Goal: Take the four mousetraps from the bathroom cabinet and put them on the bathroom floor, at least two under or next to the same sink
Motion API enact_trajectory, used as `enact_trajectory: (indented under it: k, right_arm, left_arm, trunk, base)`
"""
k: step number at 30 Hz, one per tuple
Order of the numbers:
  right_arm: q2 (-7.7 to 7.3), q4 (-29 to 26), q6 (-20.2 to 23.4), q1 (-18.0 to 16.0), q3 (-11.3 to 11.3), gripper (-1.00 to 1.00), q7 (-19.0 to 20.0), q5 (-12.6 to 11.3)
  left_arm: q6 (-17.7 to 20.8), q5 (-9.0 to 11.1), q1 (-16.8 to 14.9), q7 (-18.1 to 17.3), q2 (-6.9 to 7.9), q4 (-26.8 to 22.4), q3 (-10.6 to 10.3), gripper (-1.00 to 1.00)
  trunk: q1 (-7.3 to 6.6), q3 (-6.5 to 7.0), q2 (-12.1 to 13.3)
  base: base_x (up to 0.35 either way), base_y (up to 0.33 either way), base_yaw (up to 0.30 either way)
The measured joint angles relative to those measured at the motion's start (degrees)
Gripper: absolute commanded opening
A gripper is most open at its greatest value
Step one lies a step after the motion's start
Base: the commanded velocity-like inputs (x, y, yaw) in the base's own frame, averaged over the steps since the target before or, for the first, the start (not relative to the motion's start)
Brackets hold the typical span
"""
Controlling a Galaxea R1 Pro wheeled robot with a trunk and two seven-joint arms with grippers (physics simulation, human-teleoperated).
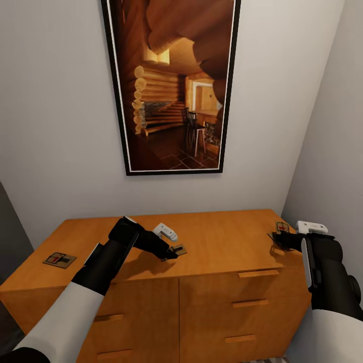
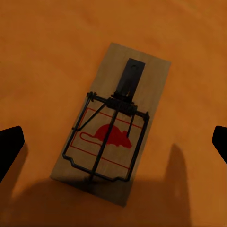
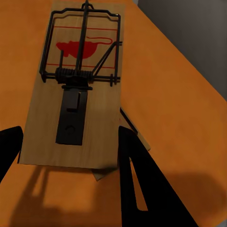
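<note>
Three mousetraps are on or just above the cabinet [image 1: 222, 242] top, not in a drawer: a left trap [image 1: 59, 259] near the left end, well apart from either arm; a middle trap [image 1: 177, 249] [image 2: 111, 125] under the left gripper [image 1: 169, 252] [image 2: 113, 142]; and a right trap [image 1: 281, 228] [image 3: 75, 90] at the right end, held up by the right gripper [image 1: 282, 241] [image 3: 71, 146]. In the right wrist view a corner of another thin board pokes out beneath that trap, possibly the fourth, though I cannot tell. The left gripper is spread wide, its fingertips [image 2: 10, 142] standing off either long side of the middle trap, a stance that looks set to close across the board's width. The right gripper is closed on the right trap, its fingers against both long edges, holding it. A small white part of my left wrist sits just behind the left gripper, and a similar part of my right wrist is by the right trap. Above hangs a framed picture [image 1: 171, 85] of a log interior. No trap has reached the floor, so the task seems at the picking stage; thin boards lying flush may slip from the fingers.
</note>
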Motion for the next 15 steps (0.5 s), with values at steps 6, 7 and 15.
enact_trajectory:
  k: [6,7,15]
  right_arm:
    - [0.0,0.0,0.0,0.0,0.0,-1.0,0.0,0.0]
    - [0.0,0.0,0.0,0.0,0.0,-1.0,0.01,0.0]
    - [0.0,0.0,0.0,0.0,0.0,-1.0,0.01,0.0]
  left_arm:
    - [0.0,0.03,-0.01,0.0,0.04,0.44,0.03,1.0]
    - [0.0,0.04,-0.03,0.0,0.03,0.54,0.05,1.0]
    - [0.0,0.05,-0.08,0.07,-0.04,0.94,0.37,1.0]
  trunk:
    - [0.0,0.0,0.0]
    - [0.0,0.0,0.0]
    - [0.0,0.0,0.0]
  base:
    - [0.0,0.0,0.0]
    - [0.0,0.0,0.0]
    - [0.0,0.0,0.0]
